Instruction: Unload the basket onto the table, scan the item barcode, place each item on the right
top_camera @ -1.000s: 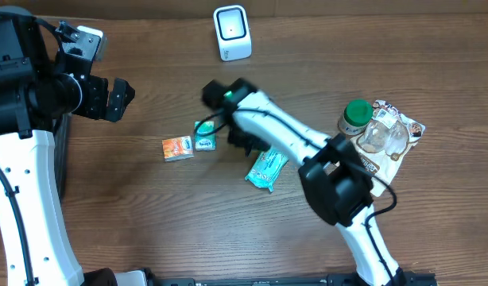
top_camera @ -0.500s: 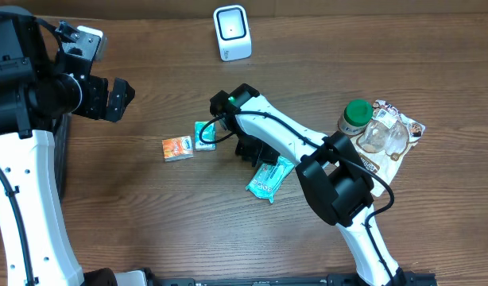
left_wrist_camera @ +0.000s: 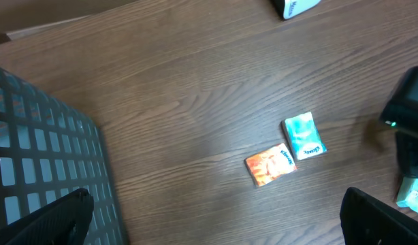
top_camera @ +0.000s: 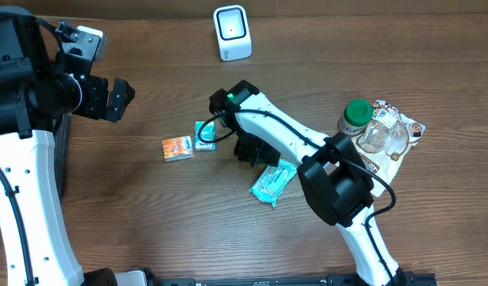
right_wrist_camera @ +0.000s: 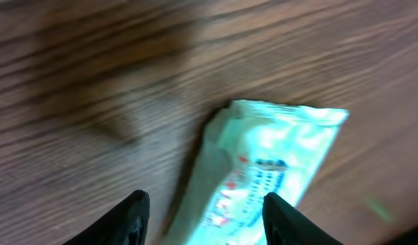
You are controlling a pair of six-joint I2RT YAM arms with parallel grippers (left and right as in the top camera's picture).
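Wood table [top_camera: 149, 214] with scanner [top_camera: 232, 32], orange packet [top_camera: 177, 148], teal packet [top_camera: 204, 136], pale-blue pouch [top_camera: 273, 182], green-lidded jar [top_camera: 354, 116], plastic bag [top_camera: 395, 135].

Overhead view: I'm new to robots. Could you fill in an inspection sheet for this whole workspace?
surface: wooden table, no spills seen
job's things: white scanner near the far edge; teal packet lying flat mid-table
clutter: orange pack and teal pack side by side; green-lidded jar beside a crinkly bag
grippers: left gripper off to the side, jaws wide open, empty; right gripper over the packet, jaws apart
cables: black cable looped at the right arm
surroundings: grey basket at the table's left
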